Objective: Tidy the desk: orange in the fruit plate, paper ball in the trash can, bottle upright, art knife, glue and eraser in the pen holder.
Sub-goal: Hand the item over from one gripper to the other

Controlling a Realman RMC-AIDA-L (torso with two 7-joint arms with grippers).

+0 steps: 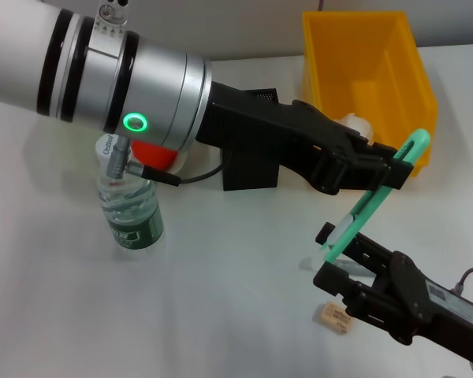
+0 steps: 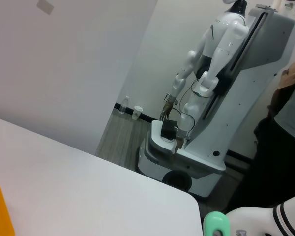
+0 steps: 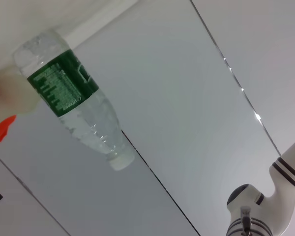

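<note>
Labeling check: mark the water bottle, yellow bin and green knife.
water bottle (image 1: 134, 216): head view, on its green label.
yellow bin (image 1: 414, 75): head view, on its right wall.
green knife (image 1: 370, 201): head view, on the middle of its handle.

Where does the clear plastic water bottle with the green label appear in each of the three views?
Head view: the clear plastic water bottle with the green label stands upright on the white table, left of centre, under the left arm.
Left wrist view: not in it.
Right wrist view: it shows upper left, lying slantwise in the picture.
Shared landmark: the orange fruit beside it.
</note>
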